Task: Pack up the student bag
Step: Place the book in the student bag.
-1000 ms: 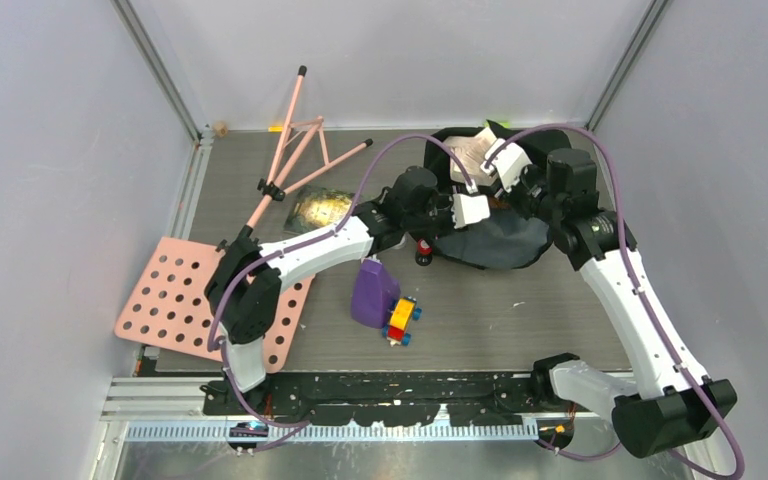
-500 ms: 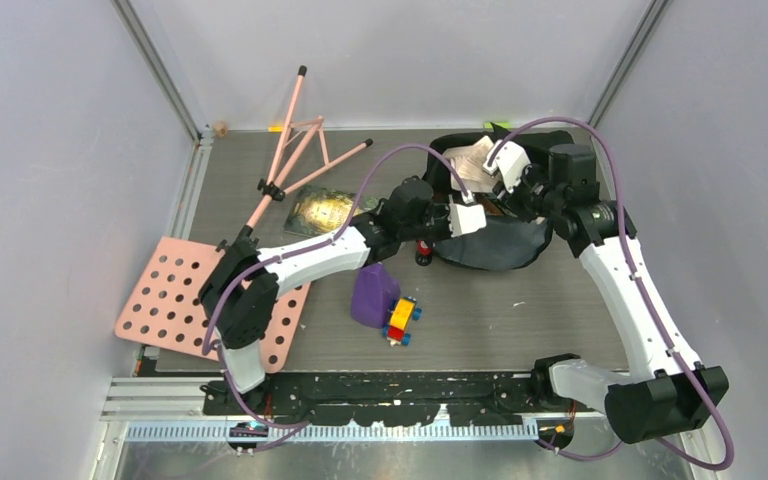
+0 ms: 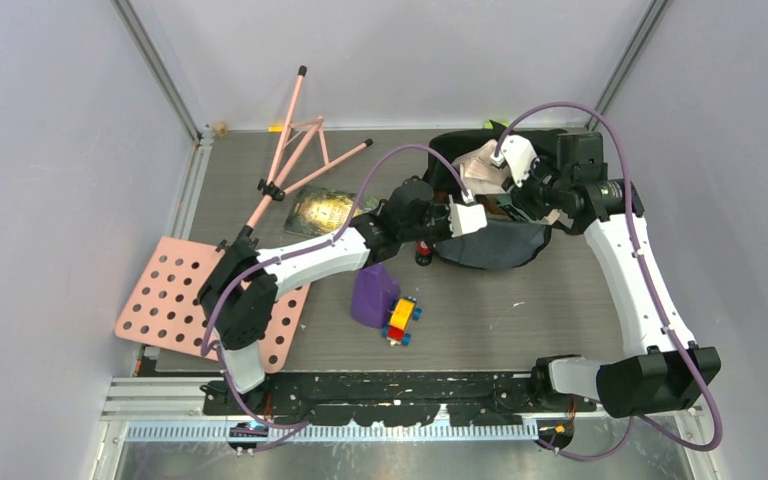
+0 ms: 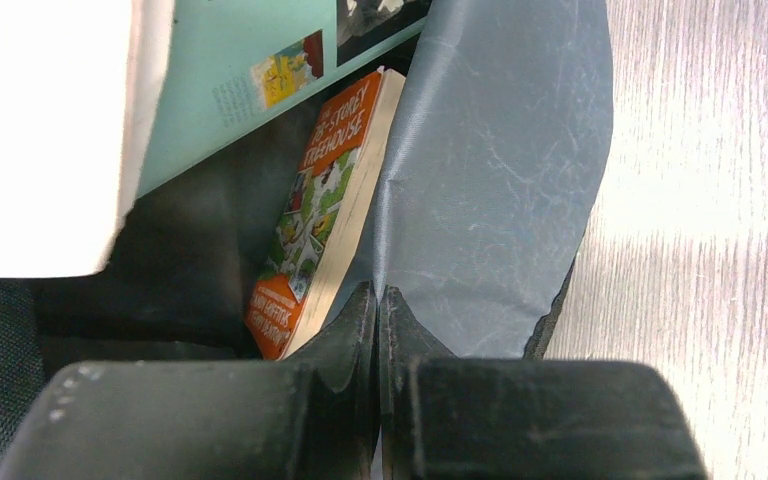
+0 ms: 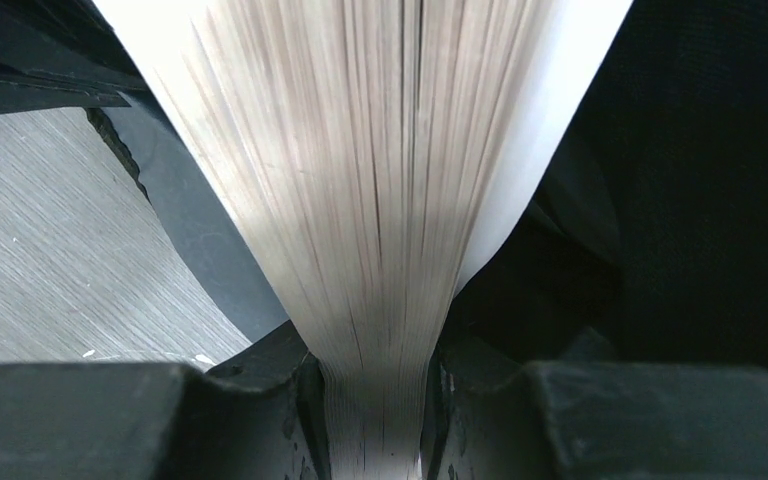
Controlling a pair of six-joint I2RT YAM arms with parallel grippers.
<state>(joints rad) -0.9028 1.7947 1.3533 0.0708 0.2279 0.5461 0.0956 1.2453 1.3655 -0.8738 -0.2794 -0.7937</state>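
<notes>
Left wrist view: the left gripper [image 4: 378, 300] has both fingers pressed together, pinching a fold of grey lining at the rim of the student bag [image 4: 500, 150], a large, soft black fabric backpack. The right gripper [image 5: 375, 400] has its fingers clamped on the edge of a thick white-paged book [image 5: 380, 150], whose pages fan away from the grip over the bag's mouth. Count inside the bag: one orange-spined paperback [image 4: 330, 220], standing on edge against the grey lining. A teal cover [image 4: 230, 80] with a white page block lies above it; whether that is the held book cannot be told. Count on the grey table [image 3: 520, 320]: one dark book with a gold-patterned cover [image 3: 320, 210], one purple bottle-like container [image 3: 370, 295], one toy of yellow, red and blue blocks [image 3: 401, 320] just beside the container, one pink perforated board [image 3: 175, 305], one pink folding rod frame [image 3: 295, 150]. One small red and black item [image 3: 423, 250] sits just beside the bag's left edge, too small to identify. Two arms, two grippers. The bag, one only, is slumped and open, with its grey lining showing toward the near side. It lies at the far right of the table, between the two grippers.
</notes>
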